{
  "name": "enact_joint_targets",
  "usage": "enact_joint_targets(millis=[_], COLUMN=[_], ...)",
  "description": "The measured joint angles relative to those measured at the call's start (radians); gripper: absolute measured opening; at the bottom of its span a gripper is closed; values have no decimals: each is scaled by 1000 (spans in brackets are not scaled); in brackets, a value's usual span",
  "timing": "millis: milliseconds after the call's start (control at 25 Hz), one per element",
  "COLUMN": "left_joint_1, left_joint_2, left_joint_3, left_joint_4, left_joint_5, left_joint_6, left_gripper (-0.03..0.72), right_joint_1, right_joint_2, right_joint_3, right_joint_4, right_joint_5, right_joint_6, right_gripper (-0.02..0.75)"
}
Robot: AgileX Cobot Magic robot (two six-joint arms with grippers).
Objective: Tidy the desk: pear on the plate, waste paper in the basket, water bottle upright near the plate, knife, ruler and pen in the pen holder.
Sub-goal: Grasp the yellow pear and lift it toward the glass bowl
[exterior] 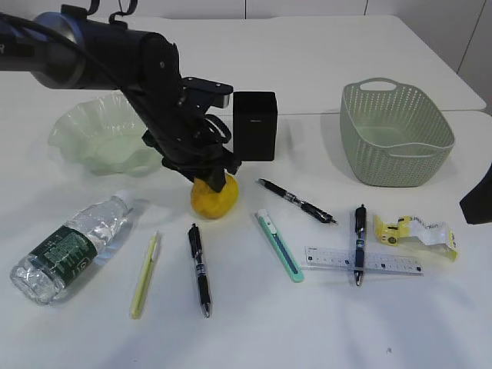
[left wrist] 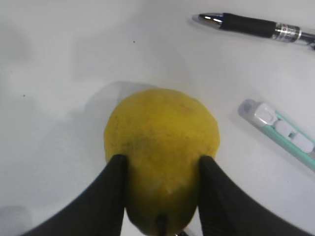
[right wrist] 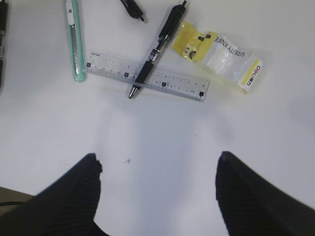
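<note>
My left gripper is shut on the yellow pear, which stands on the table in front of the black pen holder. In the left wrist view both fingers press the pear from either side. The pale green plate is at the back left, and the water bottle lies on its side at the front left. The teal knife, the clear ruler and three black pens lie in front. The yellow waste paper lies below the green basket. My right gripper hangs open over bare table.
A pale yellow pen lies between the bottle and a black pen. One pen lies across the ruler, next to the knife and the waste paper. The right arm shows at the right edge.
</note>
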Motion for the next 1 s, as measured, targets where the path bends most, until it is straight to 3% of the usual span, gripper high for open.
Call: enact_joint_targets(millis=[400, 720, 1000], left_joint_1=[0, 3, 70], left_joint_2=[-62, -126, -136], left_joint_3=[0, 0, -70], left_joint_4=[6, 106, 118], left_joint_5=[22, 29, 54], left_joint_6=[0, 0, 0], left_gripper=[278, 278, 278], right_joint_1=[0, 0, 0], right_joint_2=[0, 0, 0], right_joint_3=[0, 0, 0], right_joint_4=[0, 0, 0], right_joint_5=[4, 4, 4], right_joint_6=[0, 0, 0], right_gripper=[540, 539, 539])
